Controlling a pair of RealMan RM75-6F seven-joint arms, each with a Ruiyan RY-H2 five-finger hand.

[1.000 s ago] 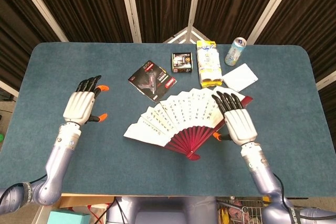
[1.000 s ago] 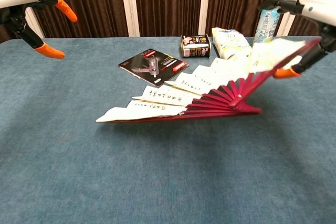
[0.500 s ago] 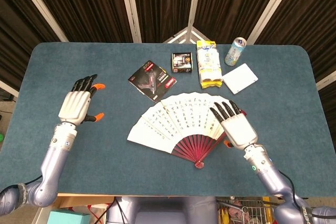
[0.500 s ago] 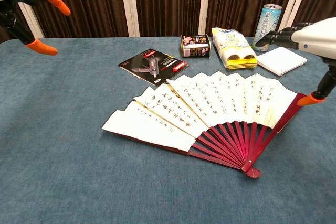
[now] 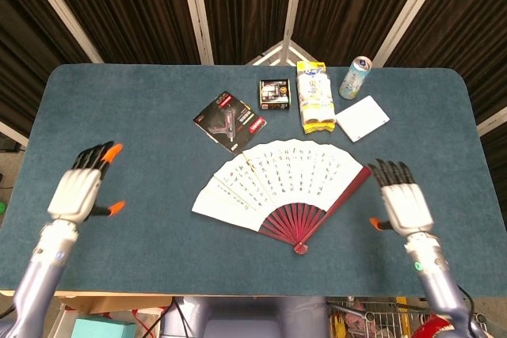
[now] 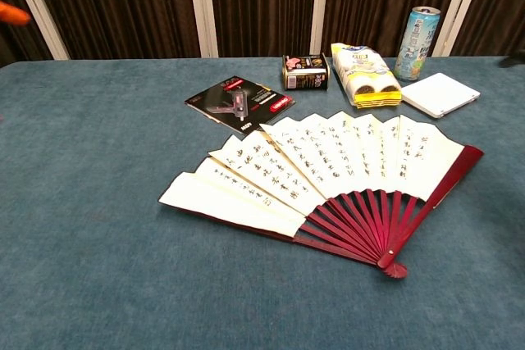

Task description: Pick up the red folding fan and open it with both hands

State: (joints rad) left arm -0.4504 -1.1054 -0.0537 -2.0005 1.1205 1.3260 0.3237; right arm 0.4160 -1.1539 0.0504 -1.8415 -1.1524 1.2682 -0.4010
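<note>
red ribs and a pale, written-over leaf: from the head view the red folding fan point(image 5: 281, 187) lies fully spread and flat on the blue table point(image 5: 158, 235), near the middle, its pivot toward the front edge. the left hand point(image 5: 78, 191) hangs over the table's left front area, well apart from the fan, fingers straight and slightly apart, holding nothing. the right hand point(image 5: 402, 203) sits to the right of the fan, close to its red end rib but not touching, fingers extended, also holding nothing. behind the fan are a black packet point(image 5: 230, 120), a small dark box point(image 5: 274, 93), a yellow and white pack point(image 5: 314, 96), a can point(image 5: 355, 77) and a white card point(image 5: 362, 117).

from the chest view the fan point(image 6: 328, 182) lies open on the table point(image 6: 82, 268); only an orange fingertip point(image 6: 12, 12) shows at the left edge, so finger spread cannot be judged here.
</note>
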